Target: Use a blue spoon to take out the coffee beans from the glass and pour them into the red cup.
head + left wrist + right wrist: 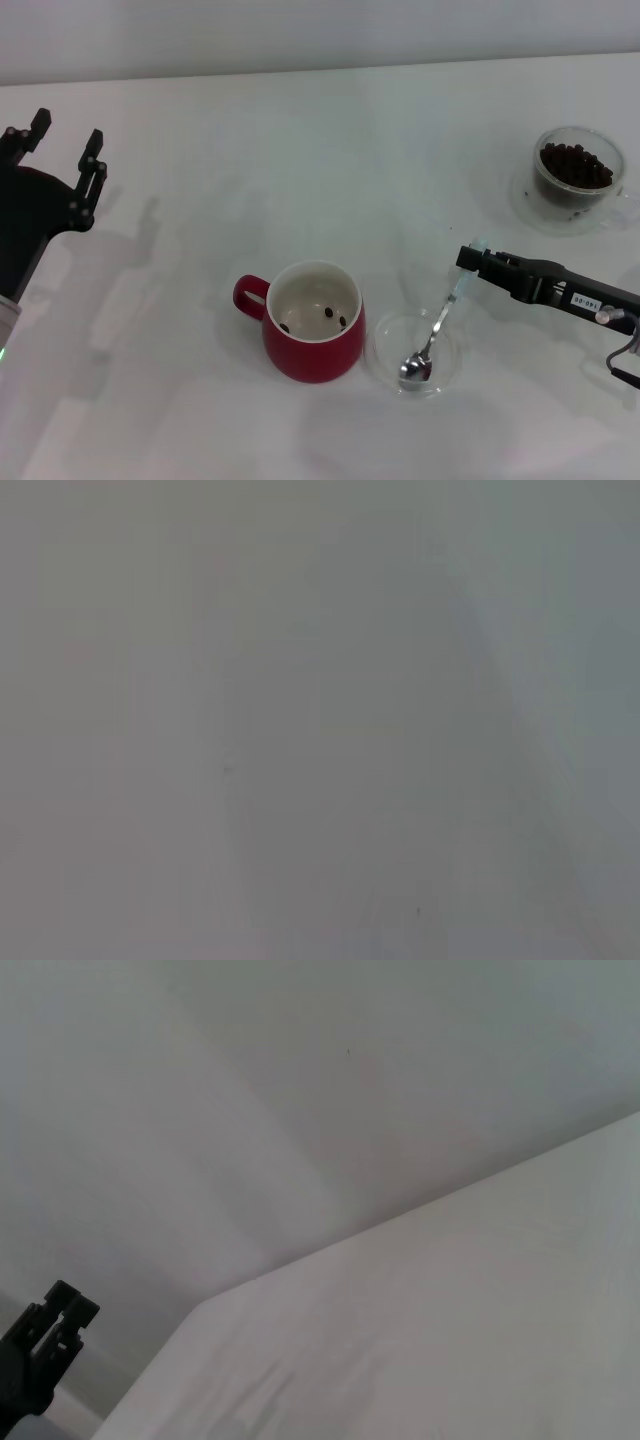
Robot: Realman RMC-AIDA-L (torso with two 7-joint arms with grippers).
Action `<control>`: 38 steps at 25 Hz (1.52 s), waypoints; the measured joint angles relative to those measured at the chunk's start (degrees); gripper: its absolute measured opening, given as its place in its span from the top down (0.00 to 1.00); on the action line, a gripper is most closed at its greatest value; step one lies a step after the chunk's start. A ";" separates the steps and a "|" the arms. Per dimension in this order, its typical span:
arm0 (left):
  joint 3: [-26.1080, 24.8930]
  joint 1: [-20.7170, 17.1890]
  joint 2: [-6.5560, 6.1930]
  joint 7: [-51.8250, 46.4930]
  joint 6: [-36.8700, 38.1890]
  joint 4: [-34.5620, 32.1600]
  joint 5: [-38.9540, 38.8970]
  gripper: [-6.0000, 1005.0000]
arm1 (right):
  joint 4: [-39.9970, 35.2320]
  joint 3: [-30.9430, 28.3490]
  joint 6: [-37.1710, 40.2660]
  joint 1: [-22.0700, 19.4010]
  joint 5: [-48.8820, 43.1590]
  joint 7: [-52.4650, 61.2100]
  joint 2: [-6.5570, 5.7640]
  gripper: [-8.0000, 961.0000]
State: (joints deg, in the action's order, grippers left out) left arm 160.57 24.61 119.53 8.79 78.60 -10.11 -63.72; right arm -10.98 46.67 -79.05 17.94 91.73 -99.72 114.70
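Currently, left gripper (pixel 62 150): parked at 9 o'clock, fingers spread, holding nothing.
Red cup (pixel 313 323): centre, a few coffee beans (pixel 329 315) inside.
Blue spoon (pixel 432 335): bowl resting in the glass saucer (pixel 384 350) at 5 o'clock.
Right gripper (pixel 470 259): opening at the spoon handle.
Glass (pixel 578 180): 2 o'clock, well apart.
Risk: the thin handle may catch on the fingers, tipping the spoon.

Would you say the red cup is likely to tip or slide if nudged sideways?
The red cup looks squat and wide-based, so probably slides rather than tips. Holding only a few beans, it's likely light. Its glossy surface may be slippery.
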 joint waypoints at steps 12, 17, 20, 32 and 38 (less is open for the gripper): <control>0.00 0.18 -0.09 0.00 0.14 0.00 0.00 0.50 | -0.01 -0.42 -0.05 0.07 0.13 0.13 0.00 0.70; -0.09 0.18 -0.09 0.00 0.15 0.00 0.00 0.49 | -0.26 -0.55 -0.05 0.08 0.54 0.15 -0.12 0.70; -0.20 0.18 -0.09 0.00 0.26 0.00 0.00 0.49 | -0.77 -1.07 -0.10 0.07 0.69 0.15 -0.13 0.70; -0.44 0.42 -0.16 1.25 0.47 0.00 -0.39 0.49 | -5.57 -6.71 -1.60 -1.80 0.74 -2.43 -0.16 0.70; -1.18 0.74 -0.05 1.32 0.52 -0.09 -0.59 0.49 | -8.34 -11.11 -2.53 -2.15 0.73 -5.47 -1.17 0.70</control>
State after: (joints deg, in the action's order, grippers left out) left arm 159.40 25.34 119.48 10.11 79.12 -10.19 -64.31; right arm -19.32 35.56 -81.59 15.79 92.46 -105.19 113.52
